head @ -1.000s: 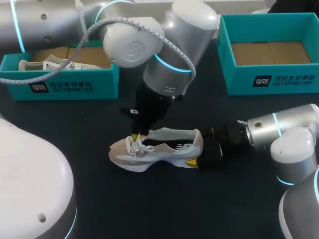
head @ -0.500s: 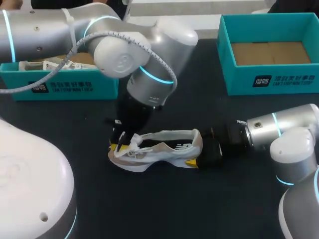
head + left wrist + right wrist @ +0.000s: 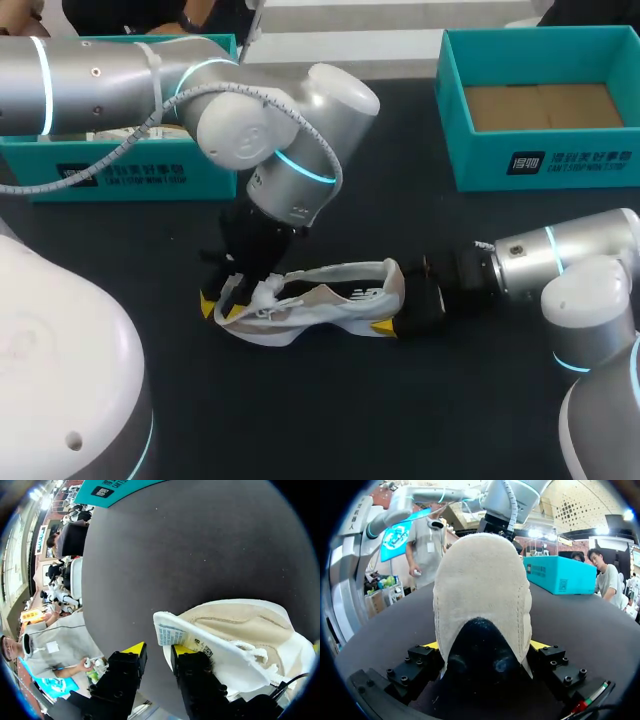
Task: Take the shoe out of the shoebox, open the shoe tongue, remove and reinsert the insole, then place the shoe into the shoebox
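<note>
**At mid-table: sneaker clamped by the heel**

The beige-and-white sneaker [image 3: 335, 300] stands on its sole on the black table [image 3: 330, 410], toe toward my left. The right gripper [image 3: 485, 645] is closed on its heel, with a yellow-tipped finger [image 3: 540, 644] pressing each side. At the toe end, the left gripper [image 3: 157, 650] has its fingers apart with the end of the tongue between them. The tongue [image 3: 200, 647], label showing, rests over one finger. Farther back, a teal shoebox [image 3: 130, 175] sits on the left under the left arm, and an open shoebox [image 3: 540, 160] sits on the right.

The black table [image 3: 330, 400] bears a shoe [image 3: 322, 300], teal shoebox [image 3: 545, 160] and second shoebox [image 3: 120, 175].
</note>
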{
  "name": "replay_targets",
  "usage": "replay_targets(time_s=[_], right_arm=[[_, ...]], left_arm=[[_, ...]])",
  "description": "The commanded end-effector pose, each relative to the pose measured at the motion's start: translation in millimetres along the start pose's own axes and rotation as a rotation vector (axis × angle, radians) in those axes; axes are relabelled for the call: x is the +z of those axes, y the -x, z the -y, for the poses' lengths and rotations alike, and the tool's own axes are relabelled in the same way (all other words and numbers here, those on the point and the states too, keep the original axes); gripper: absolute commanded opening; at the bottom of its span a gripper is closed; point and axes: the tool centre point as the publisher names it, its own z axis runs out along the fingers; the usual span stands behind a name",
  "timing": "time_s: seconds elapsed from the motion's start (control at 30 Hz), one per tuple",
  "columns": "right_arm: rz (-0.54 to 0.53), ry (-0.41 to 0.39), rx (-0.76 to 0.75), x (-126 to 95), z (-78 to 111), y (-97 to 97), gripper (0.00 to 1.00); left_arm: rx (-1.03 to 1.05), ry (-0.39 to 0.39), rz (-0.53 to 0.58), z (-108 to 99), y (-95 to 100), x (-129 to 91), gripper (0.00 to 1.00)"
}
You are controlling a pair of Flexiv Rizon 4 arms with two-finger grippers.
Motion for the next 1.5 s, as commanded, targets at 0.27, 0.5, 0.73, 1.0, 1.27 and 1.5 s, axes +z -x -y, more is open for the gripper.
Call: replay_targets(time_s=[0.27, 0.5, 0.73, 1.0, 1.27, 1.5], right_arm=[[0.001, -0.005, 0.001, 8, 5.9, 1.5, 0.0], [0.001, -0.005, 0.001, 8, 5.9, 1.5, 0.0], [0.001, -0.005, 0.001, 8, 5.9, 1.5, 0.0], [0.001, -0.005, 0.001, 8, 5.9, 1.5, 0.0], [0.001, -0.005, 0.001, 8, 5.9, 1.5, 0.0], [0.001, -0.005, 0.001, 8, 5.9, 1.5, 0.0]], left_arm=[[0.083, -0.078, -0.119, -14, 18.6, -44, 1.0], [0.184, -0.216, -0.211, -21, 29.1, -89, 1.0], [0.421, -0.295, -0.31, -19, 43.9, -132, 1.0], [1.021, -0.428, -0.284, -12, 56.6, -180, 1.0], [1.598, -0.674, -0.247, -13, 53.1, -216, 0.71], [2.011, -0.825, -0.233, -25, 33.6, -241, 0.0]])
